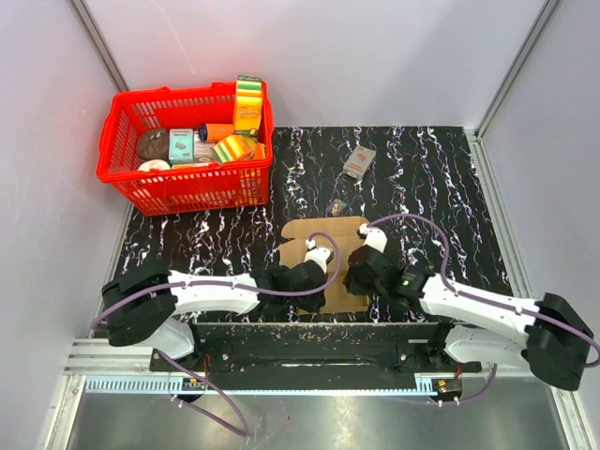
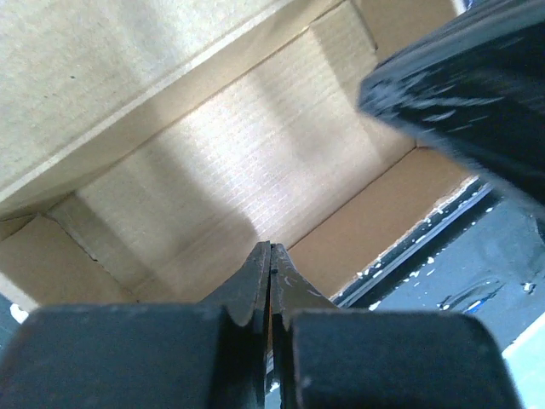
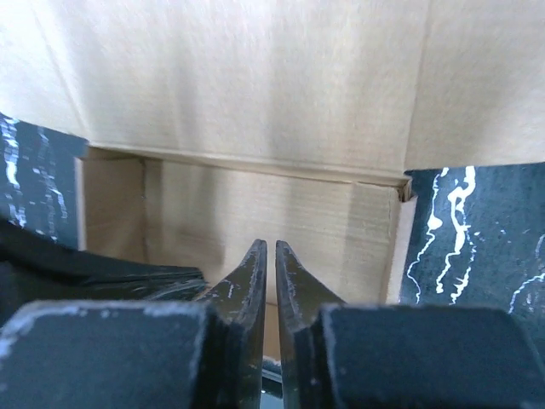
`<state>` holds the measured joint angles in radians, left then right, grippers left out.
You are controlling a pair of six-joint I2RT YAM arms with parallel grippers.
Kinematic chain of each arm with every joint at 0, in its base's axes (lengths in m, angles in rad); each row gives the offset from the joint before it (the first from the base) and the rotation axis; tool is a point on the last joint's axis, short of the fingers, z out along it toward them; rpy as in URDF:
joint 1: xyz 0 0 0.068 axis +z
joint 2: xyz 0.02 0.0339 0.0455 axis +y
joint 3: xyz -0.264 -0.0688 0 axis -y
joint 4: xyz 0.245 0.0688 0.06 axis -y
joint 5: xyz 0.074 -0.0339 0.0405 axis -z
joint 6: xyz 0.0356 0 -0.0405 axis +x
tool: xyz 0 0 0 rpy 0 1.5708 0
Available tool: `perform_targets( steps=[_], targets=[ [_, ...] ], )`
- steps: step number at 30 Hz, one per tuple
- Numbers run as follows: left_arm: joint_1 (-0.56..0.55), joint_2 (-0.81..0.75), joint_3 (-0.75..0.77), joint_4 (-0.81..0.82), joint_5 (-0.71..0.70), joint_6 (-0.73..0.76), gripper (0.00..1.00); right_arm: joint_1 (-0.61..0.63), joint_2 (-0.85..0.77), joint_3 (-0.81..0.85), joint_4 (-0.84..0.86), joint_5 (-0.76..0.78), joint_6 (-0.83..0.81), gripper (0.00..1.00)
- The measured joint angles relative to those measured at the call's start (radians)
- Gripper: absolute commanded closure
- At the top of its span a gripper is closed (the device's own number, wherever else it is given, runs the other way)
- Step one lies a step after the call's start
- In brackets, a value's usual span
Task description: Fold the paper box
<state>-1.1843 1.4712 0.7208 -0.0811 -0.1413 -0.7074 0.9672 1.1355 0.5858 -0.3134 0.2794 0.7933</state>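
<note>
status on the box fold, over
left gripper shut, right gripper almost shut, grip unclear. box partly folded, both at it. packet beyond, nothing blocking.

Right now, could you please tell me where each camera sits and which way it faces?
Top: fixed above and behind the arms, looking down on the table, basket and box; the left arm and right arm show.
Left wrist: on the left arm, facing into the box; its shut jaws show.
Right wrist: on the right arm, facing the box wall and table; its nearly closed jaws show.
Shared: both wrist views see the box's bare cardboard up close.
</note>
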Motion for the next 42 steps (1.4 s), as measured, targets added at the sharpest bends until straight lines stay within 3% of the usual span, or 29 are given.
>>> perform_targets(
  steps=[14, 23, 31, 36, 42],
  targets=[
    [0.0, 0.083, 0.005, -0.008, 0.035, -0.003, 1.0, 0.0, -0.251, 0.079, -0.135, 0.163, -0.038, 0.71],
    [0.039, 0.068, -0.018, 0.006, 0.029, -0.038, 1.0, 0.001, -0.254, 0.159, -0.203, 0.234, -0.076, 0.61],
    [0.148, -0.016, -0.099, 0.003, 0.022, -0.048, 1.0, -0.012, -0.181, 0.249, -0.232, 0.27, -0.105, 0.52],
    [0.198, -0.069, -0.138, -0.018, 0.012, -0.04, 1.0, -0.191, -0.108, 0.304, -0.237, 0.168, -0.131, 0.48],
    [0.227, -0.122, -0.169, -0.055, 0.0, -0.027, 1.0, -0.37, 0.091, 0.367, -0.215, -0.014, -0.188, 0.41]
  ],
)
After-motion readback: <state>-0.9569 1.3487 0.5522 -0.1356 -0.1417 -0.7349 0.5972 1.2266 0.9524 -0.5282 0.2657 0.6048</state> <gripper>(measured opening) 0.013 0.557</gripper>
